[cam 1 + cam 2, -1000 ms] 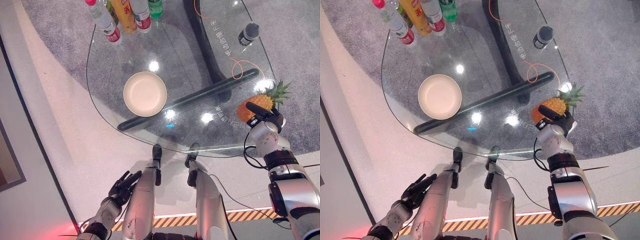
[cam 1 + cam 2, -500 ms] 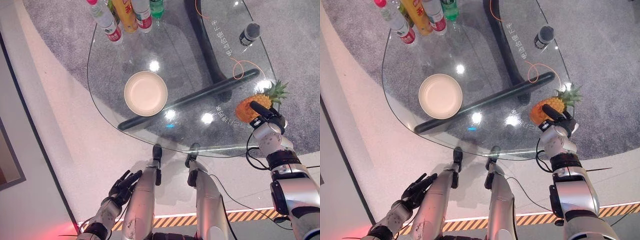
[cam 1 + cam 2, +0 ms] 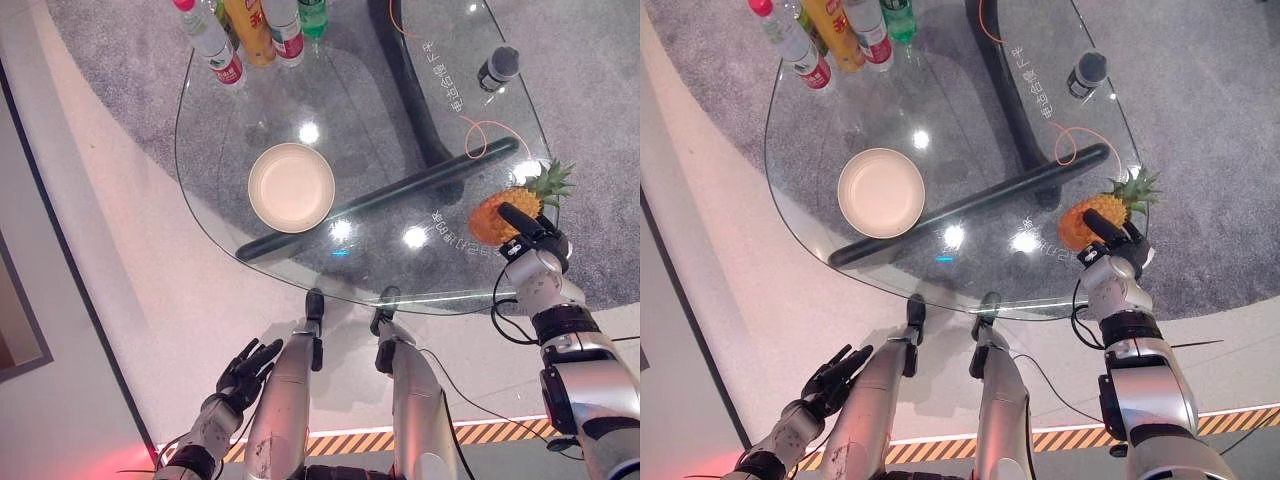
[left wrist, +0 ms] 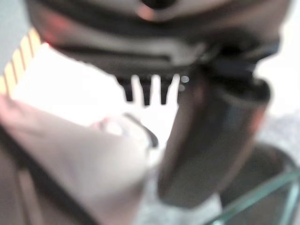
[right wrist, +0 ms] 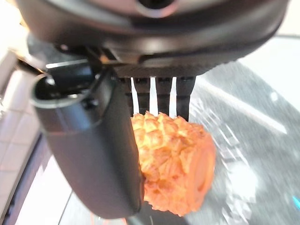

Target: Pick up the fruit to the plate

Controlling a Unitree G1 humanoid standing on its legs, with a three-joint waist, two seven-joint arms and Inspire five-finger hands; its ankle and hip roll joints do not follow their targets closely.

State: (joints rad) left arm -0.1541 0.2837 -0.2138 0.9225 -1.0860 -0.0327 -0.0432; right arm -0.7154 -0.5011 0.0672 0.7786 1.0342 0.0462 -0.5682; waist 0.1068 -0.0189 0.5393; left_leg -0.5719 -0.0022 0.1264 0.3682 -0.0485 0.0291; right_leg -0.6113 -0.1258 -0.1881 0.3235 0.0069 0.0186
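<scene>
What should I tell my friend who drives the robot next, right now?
Right hand: at the pineapple on the glass table's right edge. In the right wrist view its thumb and straight fingers bracket the fruit, now closed on it.
Left hand: idle, low beside the robot, fingers relaxed.
Plate: bare, on the table's left half, well away from the pineapple.
Done: the reach to the fruit and the close on it.
Left: lift the pineapple, carry it left, set it on the plate.
</scene>
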